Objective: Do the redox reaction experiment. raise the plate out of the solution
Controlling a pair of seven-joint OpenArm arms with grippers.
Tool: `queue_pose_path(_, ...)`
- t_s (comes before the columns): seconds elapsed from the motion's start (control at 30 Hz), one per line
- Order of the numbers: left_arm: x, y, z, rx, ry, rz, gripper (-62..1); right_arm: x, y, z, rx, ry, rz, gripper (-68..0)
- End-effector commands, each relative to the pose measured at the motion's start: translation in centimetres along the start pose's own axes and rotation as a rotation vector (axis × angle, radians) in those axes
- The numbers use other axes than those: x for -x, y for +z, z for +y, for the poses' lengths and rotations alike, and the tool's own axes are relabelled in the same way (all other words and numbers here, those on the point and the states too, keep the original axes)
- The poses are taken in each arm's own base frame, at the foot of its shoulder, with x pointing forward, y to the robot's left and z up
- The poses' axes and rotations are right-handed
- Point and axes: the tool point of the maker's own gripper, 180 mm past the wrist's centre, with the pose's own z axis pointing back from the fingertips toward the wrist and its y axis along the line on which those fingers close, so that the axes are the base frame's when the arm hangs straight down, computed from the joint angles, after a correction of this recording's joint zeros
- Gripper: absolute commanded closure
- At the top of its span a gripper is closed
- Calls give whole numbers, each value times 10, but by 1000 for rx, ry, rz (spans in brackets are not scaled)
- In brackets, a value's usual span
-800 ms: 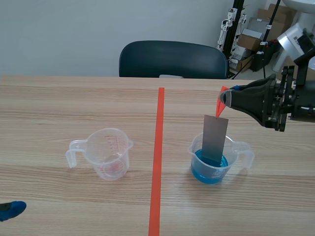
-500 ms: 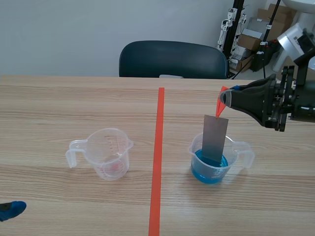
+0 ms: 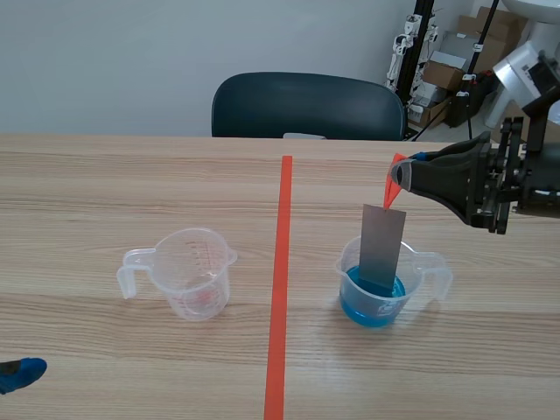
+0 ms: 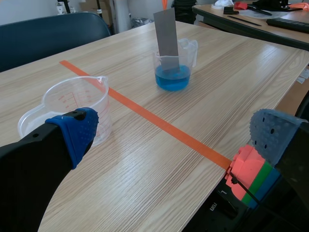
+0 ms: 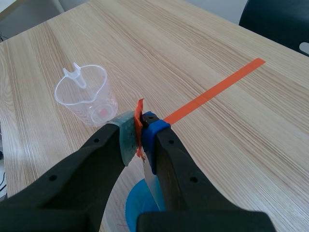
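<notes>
As the right end effector (image 5: pixel 139 131) pinches the orange tab (image 3: pixel 391 189) on the flat grey plate (image 3: pixel 382 249), slippage could splash blue solution (image 3: pixel 371 307) beneath.

Bright, even, diffuse light falls from above in all three views. The pale wooden table (image 3: pixel 131 192) is lit without hard glare and carries only a mild sheen in the left wrist view. The empty clear plastic measuring cup (image 3: pixel 194 273) and the clear plastic cup of blue solution (image 3: pixel 376 308) throw faint, soft-edged shadows at their bases, with small highlights on their rims. The flat grey metal plate (image 3: pixel 382 245) looks matte, without reflection. The right gripper (image 5: pixel 139 128) shows dull highlights along its black upper surfaces.
</notes>
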Motion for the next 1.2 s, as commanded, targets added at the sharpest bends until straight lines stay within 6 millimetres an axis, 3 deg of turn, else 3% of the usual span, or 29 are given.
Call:
queue_pose_path(0.0,-6,-2,1,-7,1,-29,-623,-16,1,-3,3,17,-42,-2)
queue_pose_path(0.83,-5,-2,0,-1,13,-25,-623,-16,2,-3,2,18,-39,-2)
queue_pose_path(1.17,-6,-2,0,-2,12,-27,-623,-37,11,-8,11,26,-102,-2)
